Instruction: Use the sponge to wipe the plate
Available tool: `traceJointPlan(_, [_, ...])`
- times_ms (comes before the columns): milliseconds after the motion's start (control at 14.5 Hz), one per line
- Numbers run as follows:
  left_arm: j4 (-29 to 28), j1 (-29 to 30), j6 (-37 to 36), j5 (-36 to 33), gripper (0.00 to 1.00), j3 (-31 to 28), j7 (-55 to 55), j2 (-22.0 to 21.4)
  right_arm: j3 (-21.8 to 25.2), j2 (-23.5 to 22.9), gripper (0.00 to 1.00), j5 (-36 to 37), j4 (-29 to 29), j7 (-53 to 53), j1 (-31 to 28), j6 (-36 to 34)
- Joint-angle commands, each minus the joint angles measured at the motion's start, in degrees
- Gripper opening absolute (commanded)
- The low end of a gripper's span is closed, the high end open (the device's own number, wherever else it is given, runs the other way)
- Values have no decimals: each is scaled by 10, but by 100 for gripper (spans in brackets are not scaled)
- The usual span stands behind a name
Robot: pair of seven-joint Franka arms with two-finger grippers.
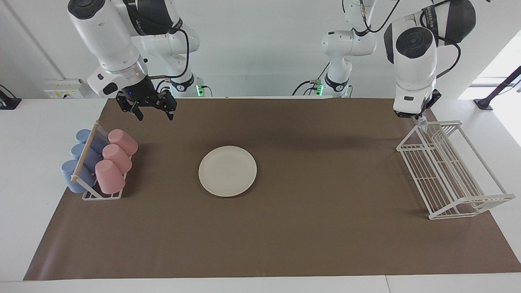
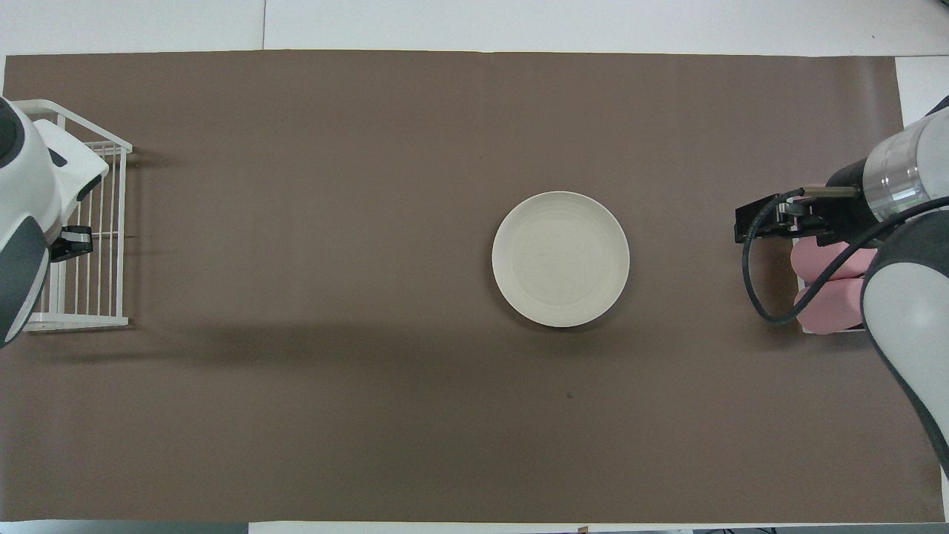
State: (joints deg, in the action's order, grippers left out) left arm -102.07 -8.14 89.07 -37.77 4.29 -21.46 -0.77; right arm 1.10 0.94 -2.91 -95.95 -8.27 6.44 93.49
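- Plate: flat on the brown mat, mid-table.
- Left gripper: closed on the sponge, above the wire rack.
- Right gripper: open, empty, above the mat near the cups.

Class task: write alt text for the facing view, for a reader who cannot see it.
A round cream-white plate lies alone mid-table on a brown mat. The left end effector hangs over a white wire rack; the open right end effector hangs near a rack of pink and blue cups.
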Motion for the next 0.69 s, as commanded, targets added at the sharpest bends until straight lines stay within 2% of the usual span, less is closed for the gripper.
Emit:
traceJointPlan(0, [13,-10,21,-100,0,-2,-11,40,17,6,100,11,-5,15,-4,1])
traceJointPlan(275, [-23,13,89,-161,0,-3,-18,59,49,3,100,11,2,17,-2,0])
traceJointPlan(412, [-49,33,125,-178,0,-4,-29,59,63,1,100,15,19,52,0,-4])
traceJointPlan(619, [-63,40,158,-193,0,-4,-97,82,81,1,100,15,21,76,-2,-21])
